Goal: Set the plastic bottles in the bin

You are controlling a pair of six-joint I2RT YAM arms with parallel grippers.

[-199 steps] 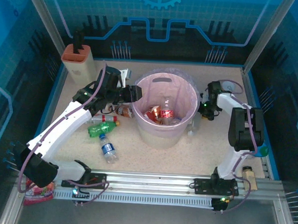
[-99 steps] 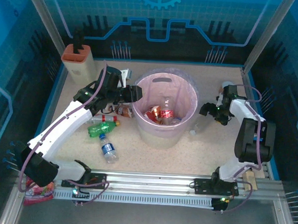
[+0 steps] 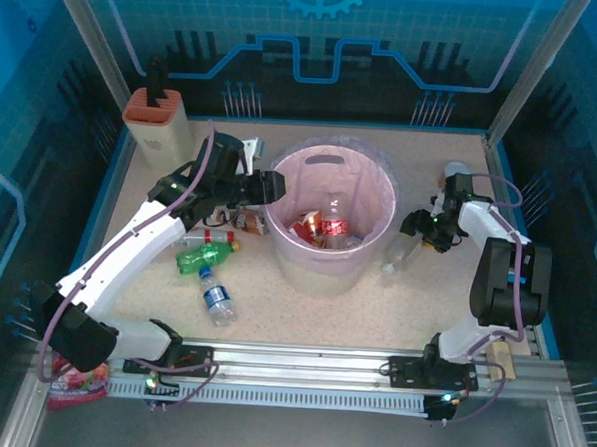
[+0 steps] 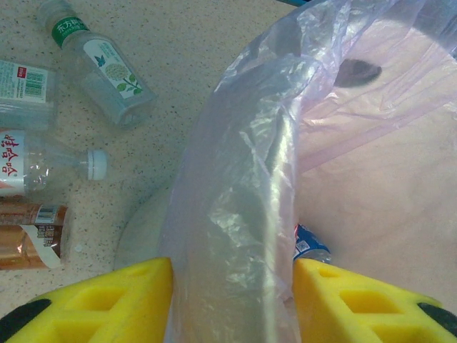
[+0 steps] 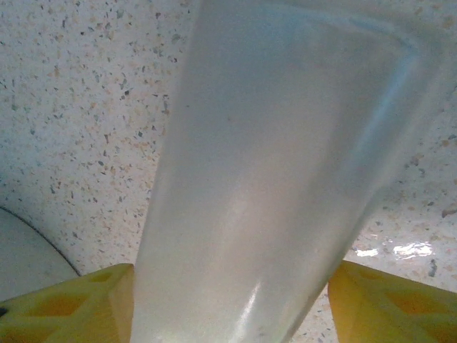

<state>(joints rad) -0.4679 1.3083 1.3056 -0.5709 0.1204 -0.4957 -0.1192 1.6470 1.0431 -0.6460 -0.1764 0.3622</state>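
The bin is a pale bucket lined with a pink bag. My left gripper is shut on its left rim, a yellow finger on each side. Several plastic bottles lie inside, one blue-labelled. On the table to its left lie a green bottle, a clear blue-labelled one, a red-capped one and an amber one. Right of the bin, my right gripper is shut on a clear bottle. That bottle spans the gap between both pads of my right gripper.
A beige-and-orange knife block stands at the back left. A red snack bag lies by the left arm's base. More bottles lie close to the bin's left wall. The bin wall is close beside the held bottle.
The right arm swung away from the bin's side and came over the clear bottle, and its jaws closed onto it. The left arm stayed on the rim.
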